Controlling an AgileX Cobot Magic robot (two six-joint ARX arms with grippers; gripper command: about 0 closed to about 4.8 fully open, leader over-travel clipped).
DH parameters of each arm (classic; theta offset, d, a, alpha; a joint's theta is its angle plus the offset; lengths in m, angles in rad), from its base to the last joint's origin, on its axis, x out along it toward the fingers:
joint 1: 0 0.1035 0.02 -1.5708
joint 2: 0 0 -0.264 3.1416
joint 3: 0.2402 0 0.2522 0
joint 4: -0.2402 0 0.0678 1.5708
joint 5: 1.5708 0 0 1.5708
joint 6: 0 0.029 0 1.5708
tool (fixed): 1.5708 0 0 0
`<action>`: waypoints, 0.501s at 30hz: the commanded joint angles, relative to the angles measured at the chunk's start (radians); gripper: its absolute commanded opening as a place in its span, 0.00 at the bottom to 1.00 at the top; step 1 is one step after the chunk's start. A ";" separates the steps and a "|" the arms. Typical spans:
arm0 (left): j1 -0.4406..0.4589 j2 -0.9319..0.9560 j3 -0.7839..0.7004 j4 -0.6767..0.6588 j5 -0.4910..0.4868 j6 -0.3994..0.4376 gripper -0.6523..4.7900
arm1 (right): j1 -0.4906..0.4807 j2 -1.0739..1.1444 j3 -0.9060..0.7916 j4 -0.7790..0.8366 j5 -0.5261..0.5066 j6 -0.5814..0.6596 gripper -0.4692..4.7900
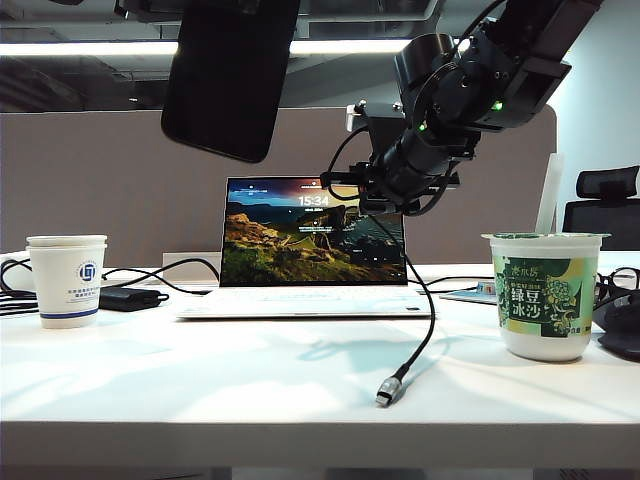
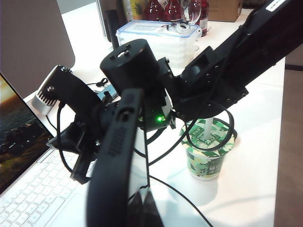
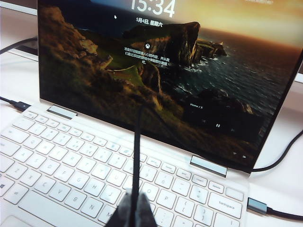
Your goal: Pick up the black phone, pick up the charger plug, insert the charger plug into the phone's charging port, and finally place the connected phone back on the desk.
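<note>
Exterior view hides the left end effector; pinching the black phone aloft. Right end effector pinches the cable, charger plug resting on the counter.

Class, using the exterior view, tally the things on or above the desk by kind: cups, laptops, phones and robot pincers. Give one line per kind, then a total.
Cups: 2, the white paper cup and the green printed cup
Laptops: 1, the open laptop
Phones: 1, the black phone, held up by the left pincer
Pincers: 1, the right pincer, gripping the charger cable
Total: 5
</note>
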 commanded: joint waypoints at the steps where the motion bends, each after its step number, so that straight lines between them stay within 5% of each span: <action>1: 0.000 -0.008 0.007 0.034 0.008 -0.002 0.11 | 0.000 -0.004 0.004 0.018 0.005 -0.003 0.25; 4: 0.000 -0.008 0.007 0.034 0.008 -0.003 0.11 | 0.000 -0.004 0.004 0.017 0.005 -0.003 0.36; 15: 0.000 -0.008 0.007 0.021 0.008 -0.003 0.11 | 0.000 -0.009 0.004 0.036 0.005 -0.004 0.48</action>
